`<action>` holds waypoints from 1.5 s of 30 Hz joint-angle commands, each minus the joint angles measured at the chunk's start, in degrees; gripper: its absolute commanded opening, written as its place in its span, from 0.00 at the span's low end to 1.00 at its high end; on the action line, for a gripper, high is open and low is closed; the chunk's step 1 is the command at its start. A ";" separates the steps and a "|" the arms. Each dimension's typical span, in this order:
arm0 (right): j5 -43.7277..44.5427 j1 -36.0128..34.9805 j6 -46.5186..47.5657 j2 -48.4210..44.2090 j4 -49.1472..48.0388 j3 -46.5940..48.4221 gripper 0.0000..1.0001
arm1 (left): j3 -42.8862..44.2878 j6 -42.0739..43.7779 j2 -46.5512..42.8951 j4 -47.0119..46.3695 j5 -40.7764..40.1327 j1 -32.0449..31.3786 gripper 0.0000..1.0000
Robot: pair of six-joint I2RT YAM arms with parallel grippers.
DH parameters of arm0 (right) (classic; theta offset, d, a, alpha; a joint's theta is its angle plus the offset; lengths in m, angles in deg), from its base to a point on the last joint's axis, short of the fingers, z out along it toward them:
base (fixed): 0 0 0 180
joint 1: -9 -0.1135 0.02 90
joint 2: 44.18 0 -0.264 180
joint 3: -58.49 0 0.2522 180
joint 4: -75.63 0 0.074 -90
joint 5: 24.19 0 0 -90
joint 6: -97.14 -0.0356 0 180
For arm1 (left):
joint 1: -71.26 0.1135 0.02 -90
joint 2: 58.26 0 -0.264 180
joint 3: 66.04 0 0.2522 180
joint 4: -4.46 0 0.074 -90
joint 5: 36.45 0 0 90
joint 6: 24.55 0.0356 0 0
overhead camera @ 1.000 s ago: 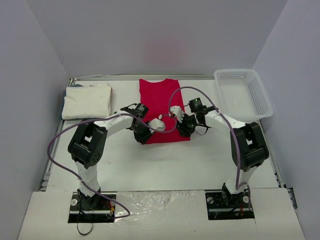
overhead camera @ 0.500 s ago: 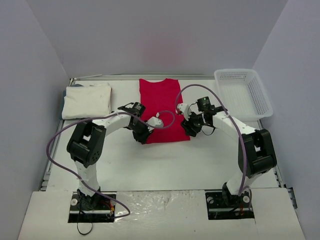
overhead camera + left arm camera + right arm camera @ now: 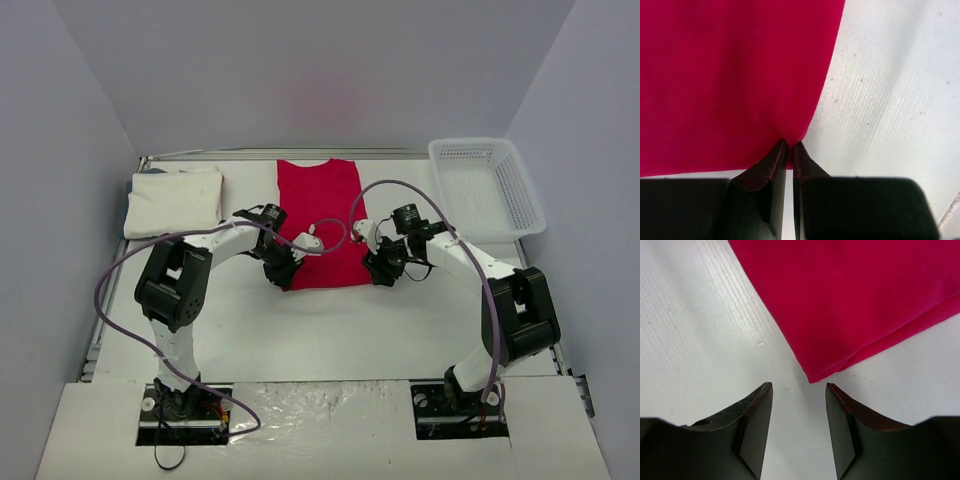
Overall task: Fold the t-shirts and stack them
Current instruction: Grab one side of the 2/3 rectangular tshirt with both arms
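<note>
1. Right now the red t-shirt (image 3: pixel 322 222) lies flat in the middle of the table (image 3: pixel 330 330), collar toward the far wall, with both arms at its near hem.
2. The left gripper (image 3: pixel 790 150) has its jaws pressed together on the near left corner of that hem, pinching a bit of red cloth.
3. The right gripper (image 3: pixel 799 405) stands with jaws apart; the near right corner lies just ahead of the gap, not yet caught.
4. To do this well, I'd say the right one should slide forward low, take the corner and close. Both should then lift together and carry the hem evenly toward the collar.
5. The folded white t-shirt (image 3: pixel 175 202) rests far left, well apart, a likely stacking spot.
6. The basket (image 3: pixel 487 187) sits far right; neither looks to block the fold.
</note>
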 commanded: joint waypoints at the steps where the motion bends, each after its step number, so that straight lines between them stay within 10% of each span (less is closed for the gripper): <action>1: -0.66 -1.36 1.28 -0.53 3.01 -0.57 0.42 | 2.62 1.80 1.16 4.76 2.38 0.83 0.02; 25: 3.19 -3.12 3.49 12.39 2.40 3.73 0.43 | 2.71 2.95 2.04 6.08 2.20 1.71 0.02; 35: 7.77 -3.48 1.20 16.44 0.90 3.56 0.05 | 2.71 2.24 2.83 5.55 3.43 1.71 0.02; 45: 8.57 -3.56 -0.29 14.07 2.92 4.09 0.00 | 2.97 2.16 0.63 6.87 1.68 1.71 0.02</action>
